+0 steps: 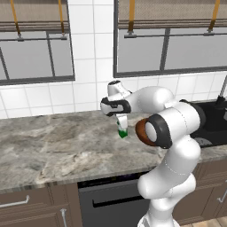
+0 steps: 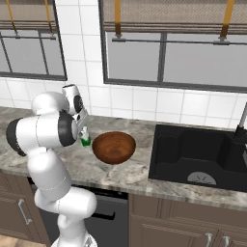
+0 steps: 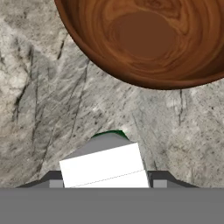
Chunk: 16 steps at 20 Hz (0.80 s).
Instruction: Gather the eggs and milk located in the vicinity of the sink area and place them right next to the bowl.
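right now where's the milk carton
The milk is held between the gripper fingers over the marble counter, just left of the wooden bowl in the right base view.

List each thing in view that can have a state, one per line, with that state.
pincer: shut on the milk carton, above the counter beside the bowl
milk carton: held upright, off the counter
wooden bowl: upright on the counter, empty
sink: no water running from the faucet
dishwasher door: closed
window blinds: partly lowered
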Tool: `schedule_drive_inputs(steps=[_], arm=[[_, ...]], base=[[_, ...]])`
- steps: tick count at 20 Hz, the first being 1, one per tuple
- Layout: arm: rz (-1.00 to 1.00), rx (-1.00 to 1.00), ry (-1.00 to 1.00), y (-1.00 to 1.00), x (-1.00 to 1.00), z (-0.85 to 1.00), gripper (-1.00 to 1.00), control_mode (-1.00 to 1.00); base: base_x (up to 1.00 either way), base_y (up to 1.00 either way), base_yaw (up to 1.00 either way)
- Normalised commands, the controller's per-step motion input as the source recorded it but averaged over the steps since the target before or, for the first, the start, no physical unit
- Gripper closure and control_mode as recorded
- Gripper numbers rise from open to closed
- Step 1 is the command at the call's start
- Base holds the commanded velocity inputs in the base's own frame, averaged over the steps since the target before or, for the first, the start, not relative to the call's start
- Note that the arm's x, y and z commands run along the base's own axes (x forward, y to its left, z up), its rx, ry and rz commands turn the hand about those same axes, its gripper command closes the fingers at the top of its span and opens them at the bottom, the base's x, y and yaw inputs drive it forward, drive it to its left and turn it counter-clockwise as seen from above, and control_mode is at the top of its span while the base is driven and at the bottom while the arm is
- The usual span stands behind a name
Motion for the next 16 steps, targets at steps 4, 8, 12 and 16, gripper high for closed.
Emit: schedule_drive_inputs(steps=[4, 8, 12, 16], arm=[[-0.24, 0.00, 0.00, -0.13, 0.12, -0.01, 1.00, -1.00], [-0.28, 0.03, -0.02, -0.21, 0.00, 0.00, 1.00, -1.00], [-0.17, 0.01, 0.00, -0.18, 0.00, 0.00, 1.00, -1.00], [-0.05, 0.00, 0.00, -0.04, 0.00, -0.06, 1.00, -1.00]], base=[[0.00, 0.00, 0.00], [0.00, 0.00, 0.00], [0.00, 0.00, 0.00], [0.00, 0.00, 0.00]])
